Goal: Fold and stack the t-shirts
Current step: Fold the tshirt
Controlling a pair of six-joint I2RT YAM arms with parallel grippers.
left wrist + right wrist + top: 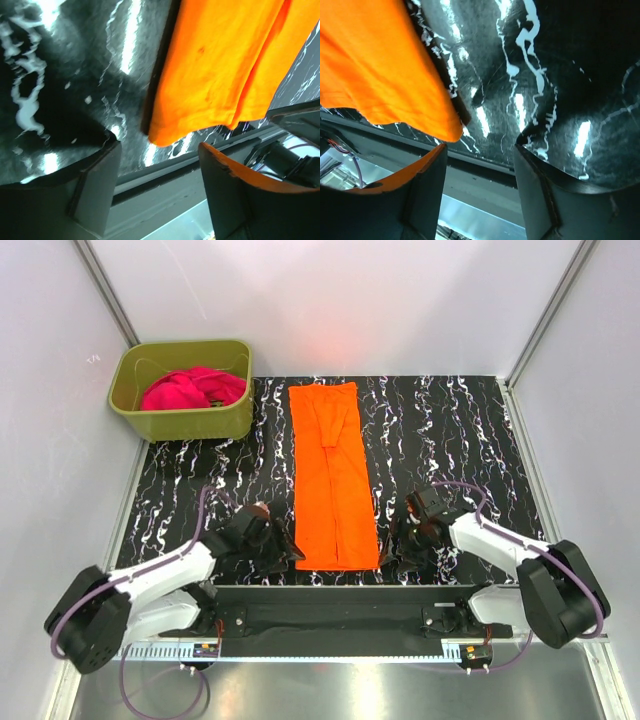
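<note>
1. Top view: the orange t-shirt [333,475] lies as a long folded strip at centre; the magenta t-shirt [192,388] sits bunched in the tub [128,412], upper left.
2. Left wrist view: the left gripper [157,150] gapes empty, with the shirt's corner at upper centre (light, limp cloth; it should sag).
3. Right wrist view: the right gripper [480,147] is spread wide and empty. Pinching both lower corners through all layers looks best.

Orange t-shirt [335,480] folded lengthwise, flat on table [450,440], magenta t-shirt [192,388] bunched inside tub [180,425]
</note>
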